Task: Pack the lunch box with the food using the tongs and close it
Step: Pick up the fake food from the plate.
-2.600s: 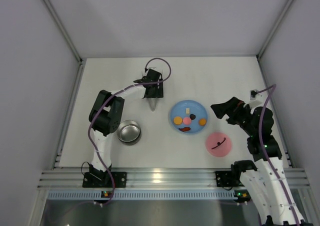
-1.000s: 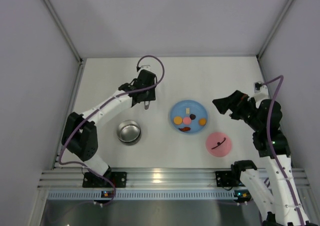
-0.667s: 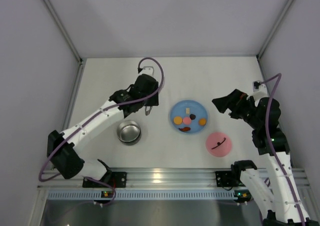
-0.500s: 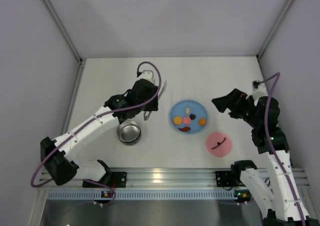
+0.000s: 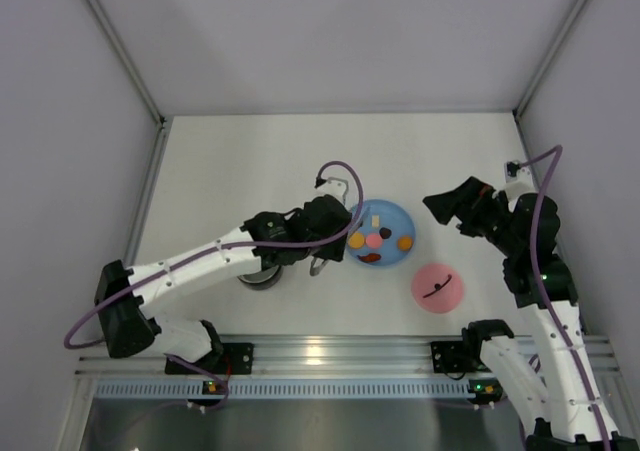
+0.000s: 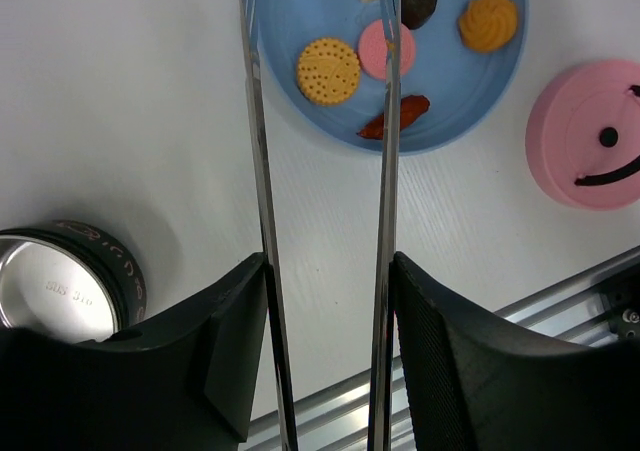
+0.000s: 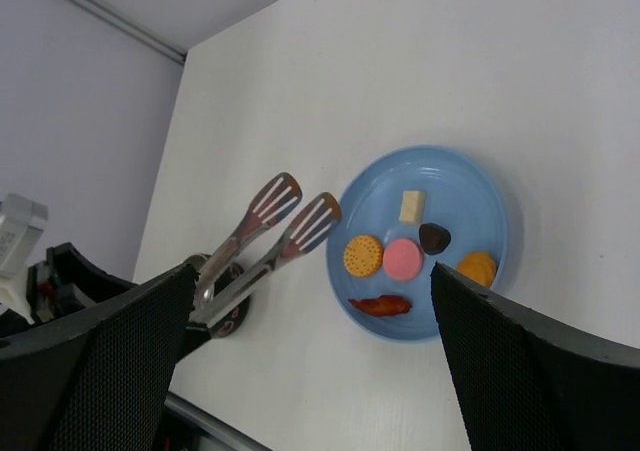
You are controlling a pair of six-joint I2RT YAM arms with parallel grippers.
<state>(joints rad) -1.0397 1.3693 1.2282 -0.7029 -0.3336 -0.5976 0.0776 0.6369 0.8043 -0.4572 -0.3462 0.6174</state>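
My left gripper [image 6: 328, 271] is part open, holding the tongs [image 6: 257, 121]; both thin silver arms run up between its fingers, and their tips leave the top of the left wrist view. From the right wrist, the slotted heads of the tongs [image 7: 290, 216] hang by the left rim of the blue plate [image 5: 392, 259]. On the plate lies the food: an orange biscuit [image 6: 328, 69], a pink disc [image 6: 372, 49], a dark bit [image 6: 418, 3], a red-brown strip [image 6: 395, 116]. The lunch box [image 6: 50, 291] stands open under my left arm, its pink lid [image 5: 437, 287] apart. My right gripper [image 7: 310, 271] is open and empty.
The aluminium rail [image 5: 320, 353] runs along the near edge of the table. Grey walls close in the left, back and right sides. My right arm [image 5: 525, 261] stands at the right edge, to the right of the pink lid.
My left arm has swung from the back of the table toward the near side, carrying the tongs to the plate's left rim and covering part of the pot. The right arm has barely moved.
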